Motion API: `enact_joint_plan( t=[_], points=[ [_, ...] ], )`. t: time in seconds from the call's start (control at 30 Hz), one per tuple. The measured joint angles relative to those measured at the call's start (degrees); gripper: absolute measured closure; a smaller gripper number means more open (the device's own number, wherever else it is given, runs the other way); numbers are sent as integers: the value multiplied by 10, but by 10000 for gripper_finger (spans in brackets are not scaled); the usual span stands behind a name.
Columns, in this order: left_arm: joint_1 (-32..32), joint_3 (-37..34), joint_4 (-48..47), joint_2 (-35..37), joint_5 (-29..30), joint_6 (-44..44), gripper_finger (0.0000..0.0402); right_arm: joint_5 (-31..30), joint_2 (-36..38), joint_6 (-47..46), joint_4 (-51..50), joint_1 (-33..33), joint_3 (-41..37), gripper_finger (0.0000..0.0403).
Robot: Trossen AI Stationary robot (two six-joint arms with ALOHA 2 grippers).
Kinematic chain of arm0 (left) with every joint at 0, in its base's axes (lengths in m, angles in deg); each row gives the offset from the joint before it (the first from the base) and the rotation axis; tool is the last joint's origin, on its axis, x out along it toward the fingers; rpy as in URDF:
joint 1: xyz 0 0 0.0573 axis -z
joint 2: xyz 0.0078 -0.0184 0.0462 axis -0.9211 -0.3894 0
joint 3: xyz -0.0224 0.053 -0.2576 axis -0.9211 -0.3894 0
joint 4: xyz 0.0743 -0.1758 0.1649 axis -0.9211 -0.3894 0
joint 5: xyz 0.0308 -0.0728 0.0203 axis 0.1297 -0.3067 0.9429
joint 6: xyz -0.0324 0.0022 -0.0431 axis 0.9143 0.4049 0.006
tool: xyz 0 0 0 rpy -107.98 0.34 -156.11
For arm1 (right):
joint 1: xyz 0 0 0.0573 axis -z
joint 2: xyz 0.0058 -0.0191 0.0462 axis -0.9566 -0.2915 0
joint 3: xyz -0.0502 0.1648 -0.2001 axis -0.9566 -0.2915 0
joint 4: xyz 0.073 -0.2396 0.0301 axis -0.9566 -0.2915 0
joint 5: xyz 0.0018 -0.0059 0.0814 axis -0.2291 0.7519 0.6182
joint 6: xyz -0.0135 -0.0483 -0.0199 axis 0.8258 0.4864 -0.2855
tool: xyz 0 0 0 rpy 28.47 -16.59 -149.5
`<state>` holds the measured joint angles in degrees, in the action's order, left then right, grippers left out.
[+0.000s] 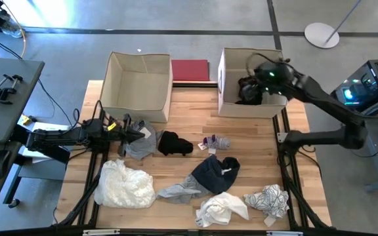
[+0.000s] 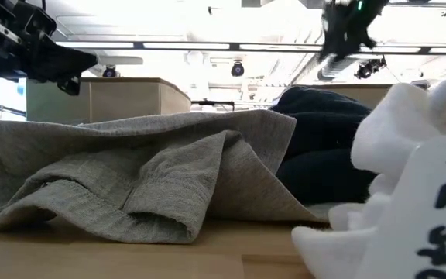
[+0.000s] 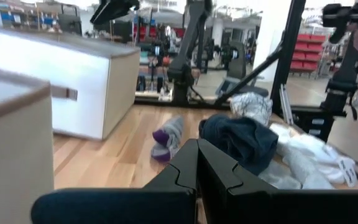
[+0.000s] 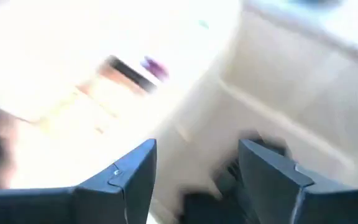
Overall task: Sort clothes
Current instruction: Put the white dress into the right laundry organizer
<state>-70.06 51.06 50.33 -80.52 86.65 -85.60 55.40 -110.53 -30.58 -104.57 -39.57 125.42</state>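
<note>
My left gripper (image 1: 138,134) is shut and empty, held level well above a grey garment (image 1: 143,144) at the table's left. It also shows in the left wrist view (image 3: 197,163). My right gripper (image 1: 268,73) is open over the right beige box (image 1: 231,105), above dark clothes (image 1: 248,92) lying inside it. In the blurred right wrist view its fingers (image 4: 197,171) stand apart with nothing between them. On the table lie a white garment (image 1: 123,185), a black one (image 1: 174,143), a navy one (image 1: 216,172), a light grey one (image 1: 179,191), a second white one (image 1: 222,208) and a patterned one (image 1: 268,198).
The left beige box (image 1: 140,98) stands open at the back left, with nothing showing inside. A dark red mat (image 1: 190,69) lies between the boxes. A grey-and-purple sock (image 1: 216,141) lies mid-table. Bare wood shows in front of the right box.
</note>
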Motion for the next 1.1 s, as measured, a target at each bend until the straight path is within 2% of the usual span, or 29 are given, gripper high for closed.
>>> enact_joint_plan(
  t=[0.13,0.23,0.33,0.47,0.57,0.73,0.83,1.0,1.1],
  points=[
    [0,0,6,0,0,-1,401,0,40,17,99,-114,0,192],
    [0,0,8,0,0,-2,402,1,44,44,166,-203,0,192],
    [0,0,20,0,0,-14,402,2,22,77,207,-281,1,192],
    [0,0,76,0,0,-16,402,1,-27,92,220,-349,1,192],
    [6,0,121,-1,-5,-27,401,0,-70,93,222,-381,1,192],
    [41,0,182,-13,-8,-94,402,0,-137,92,234,-415,0,192],
    [71,9,202,-40,12,-123,401,0,-168,91,235,-428,0,192],
    [130,69,191,-137,79,-151,402,0,-201,92,239,-436,0,192],
    [166,126,145,-218,129,-165,401,-1,-209,92,240,-436,0,192]
  ],
)
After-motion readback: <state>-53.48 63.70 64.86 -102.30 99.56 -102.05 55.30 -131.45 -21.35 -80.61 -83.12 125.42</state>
